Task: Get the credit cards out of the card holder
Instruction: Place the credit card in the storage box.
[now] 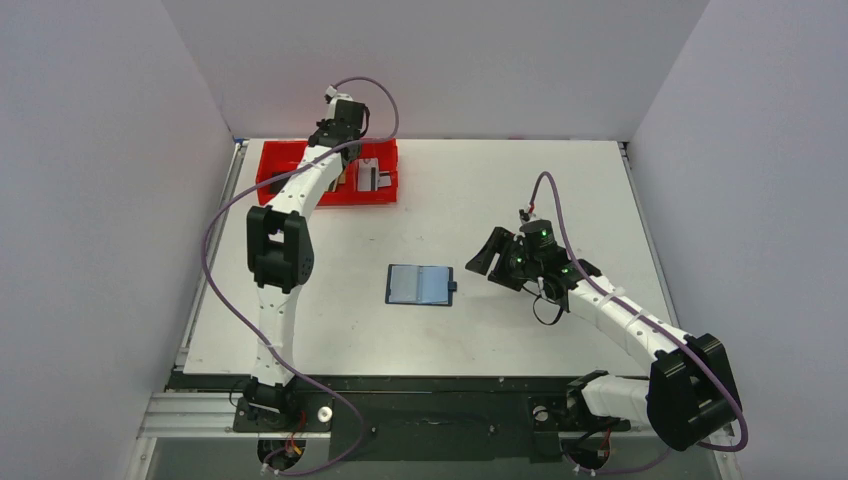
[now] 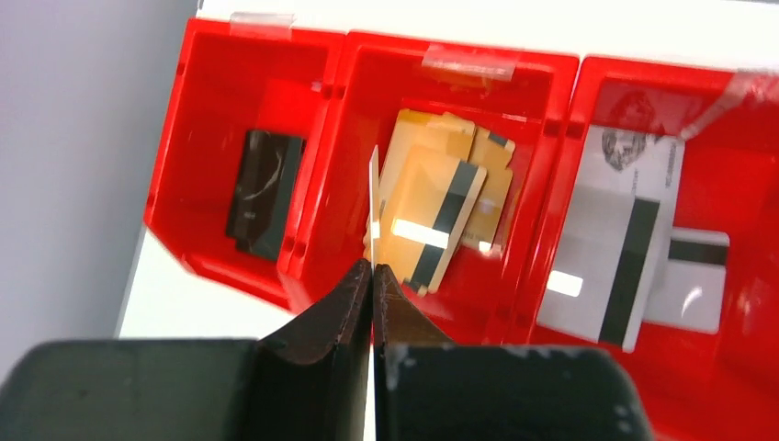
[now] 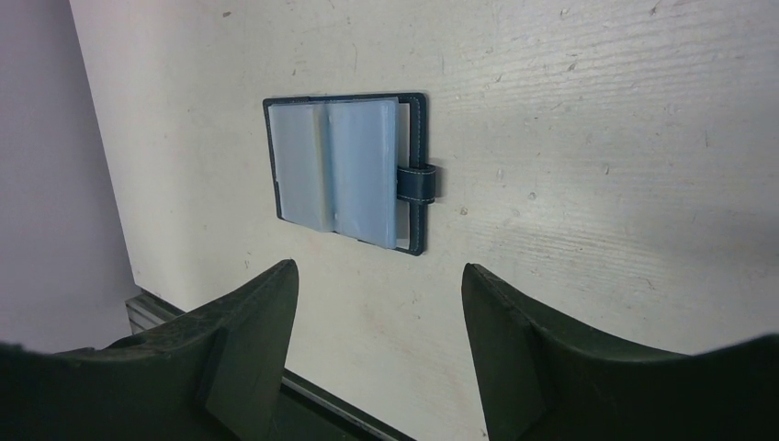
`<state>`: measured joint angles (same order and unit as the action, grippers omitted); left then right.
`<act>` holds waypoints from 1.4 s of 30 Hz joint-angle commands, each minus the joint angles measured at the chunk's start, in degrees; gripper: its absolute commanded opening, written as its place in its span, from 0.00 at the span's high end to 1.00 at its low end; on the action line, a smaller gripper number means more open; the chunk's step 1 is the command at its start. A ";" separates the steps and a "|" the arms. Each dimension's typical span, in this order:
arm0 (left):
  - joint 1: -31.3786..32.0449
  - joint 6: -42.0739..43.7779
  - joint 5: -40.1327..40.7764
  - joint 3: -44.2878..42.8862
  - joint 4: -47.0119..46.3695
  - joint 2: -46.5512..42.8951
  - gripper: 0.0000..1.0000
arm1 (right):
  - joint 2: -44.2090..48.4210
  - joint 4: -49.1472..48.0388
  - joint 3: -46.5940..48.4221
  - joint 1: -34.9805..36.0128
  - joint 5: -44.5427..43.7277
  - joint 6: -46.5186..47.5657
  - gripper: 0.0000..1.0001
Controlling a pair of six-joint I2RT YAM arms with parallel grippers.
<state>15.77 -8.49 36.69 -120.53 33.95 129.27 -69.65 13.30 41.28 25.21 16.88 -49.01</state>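
Lying beyond right jaws: card holder (image 3: 344, 170)

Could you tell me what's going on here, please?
The left gripper is shut on a thin card, edge-on, above the middle compartment of the red tray, where tan-gold cards lie. A black card and silvery-grey cards fill the side compartments. The card holder lies open on the table, the open right gripper near it.

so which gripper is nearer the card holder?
Right. Right gripper hangs open beside the card holder; left gripper is far back over the red tray, pinching a card.
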 commanded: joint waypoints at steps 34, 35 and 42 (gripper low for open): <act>-1.36 -5.48 -12.02 -10.89 14.29 -4.51 0.62 | 2.19 3.32 4.16 0.10 -5.31 2.64 0.38; -1.20 -6.23 -14.61 -9.12 14.03 -5.98 0.62 | 1.81 3.32 4.36 0.17 -5.47 2.68 0.38; 1.03 -13.19 -25.54 12.83 9.67 -22.57 0.62 | -0.92 2.12 5.47 1.35 -7.65 2.91 0.38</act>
<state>15.09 -16.19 19.81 -116.62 46.06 115.18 -68.66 17.19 44.07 25.61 12.10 -47.00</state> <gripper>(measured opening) 0.384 0.619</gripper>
